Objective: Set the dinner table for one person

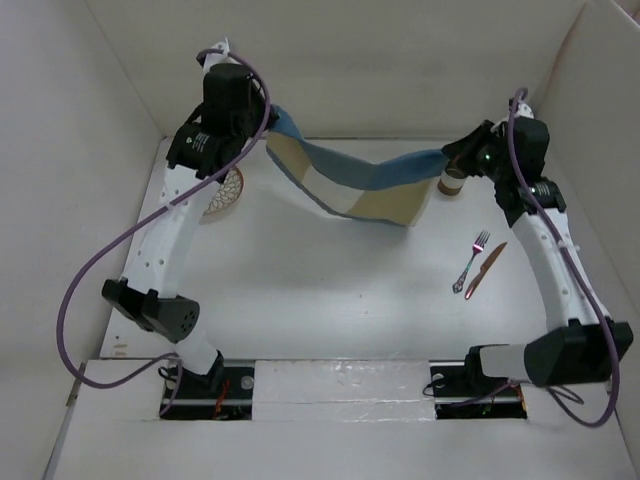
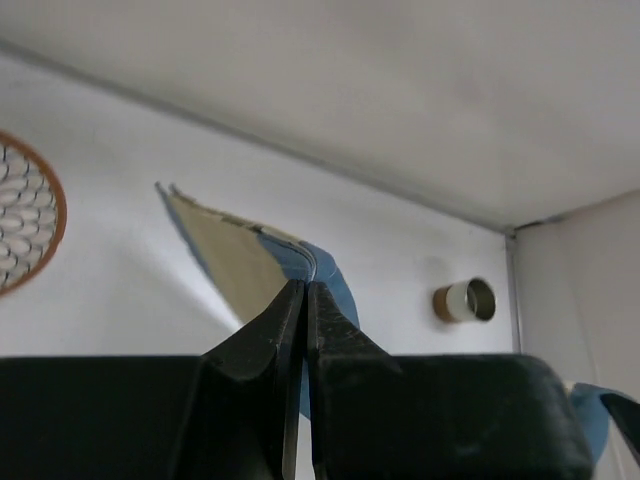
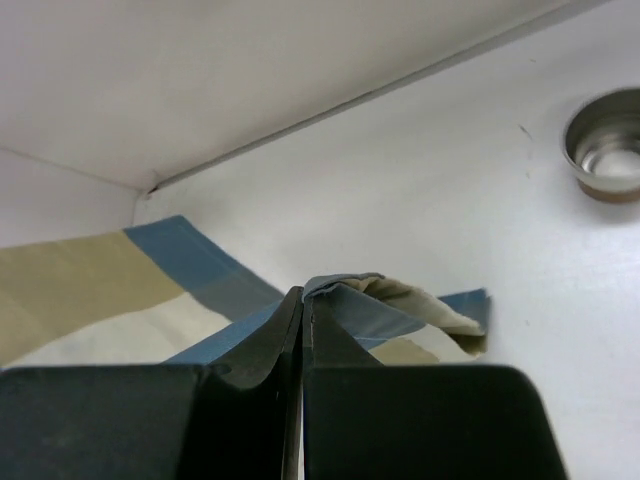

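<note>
Table [image 1: 320, 290]: large plain white surface, closed in by white walls [image 1: 350, 60] on the left, far and right edges, both arm bases at the near edge.

Left claw [image 2: 305, 300]: fingers pressed together on a blue corner of the placemat [image 1: 350, 185], no gap visible between them in the left wrist view. Located over the far-left part of the table, just beside the plate [image 1: 226, 195].

Right claw [image 3: 302, 305]: fingers likewise together, clamped on a bunched blue fold at the opposite end of the placemat. Located over the far-right part of the table, just above the cup [image 1: 452, 184].

Placemat: blue-and-tan striped cloth, lifted at both ends and sagging in the middle, strung across the far half of the table parallel to the far edge. Tan lower edge hanging down toward the table; touching or not, cannot tell from the top view.

Plate: round, brown rim with a netted pattern, lying flat near the left edge toward the far-left corner, partly hidden under the left arm.

Cup: small metal cylinder with a brown band, standing upright near the far edge on the right side, mouth open upward in the right wrist view.

Fork [image 1: 471, 263] and knife [image 1: 485, 270]: lying flat side by side near the right edge, about midway between far and near edges, fork on the left, both angled with heads toward the far-right corner. Well apart from the placemat.
</note>
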`<move>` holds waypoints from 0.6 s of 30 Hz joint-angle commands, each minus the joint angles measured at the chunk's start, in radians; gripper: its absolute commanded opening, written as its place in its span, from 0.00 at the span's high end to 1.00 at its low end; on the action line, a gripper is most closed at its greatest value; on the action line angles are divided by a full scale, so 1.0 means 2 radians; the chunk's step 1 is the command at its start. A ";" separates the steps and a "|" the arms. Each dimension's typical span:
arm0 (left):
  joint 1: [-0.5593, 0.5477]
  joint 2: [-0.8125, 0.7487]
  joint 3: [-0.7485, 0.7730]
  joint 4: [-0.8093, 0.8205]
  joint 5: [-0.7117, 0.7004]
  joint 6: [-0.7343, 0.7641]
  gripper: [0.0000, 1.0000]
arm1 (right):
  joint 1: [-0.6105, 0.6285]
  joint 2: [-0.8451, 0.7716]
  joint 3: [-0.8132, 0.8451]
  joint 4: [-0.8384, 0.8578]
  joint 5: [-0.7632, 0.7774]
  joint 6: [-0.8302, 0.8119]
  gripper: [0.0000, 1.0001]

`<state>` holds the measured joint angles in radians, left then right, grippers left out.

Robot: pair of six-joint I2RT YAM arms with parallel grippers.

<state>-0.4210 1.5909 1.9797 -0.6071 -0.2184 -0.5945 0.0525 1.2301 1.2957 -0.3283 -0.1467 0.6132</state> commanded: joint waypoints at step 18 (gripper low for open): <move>0.113 0.141 0.145 0.133 0.118 0.113 1.00 | -0.015 0.295 0.412 -0.053 -0.131 -0.088 1.00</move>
<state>-0.1894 1.9343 2.2494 -0.5106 -0.0250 -0.4408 0.0387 1.8305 2.0975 -0.5056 -0.3794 0.4595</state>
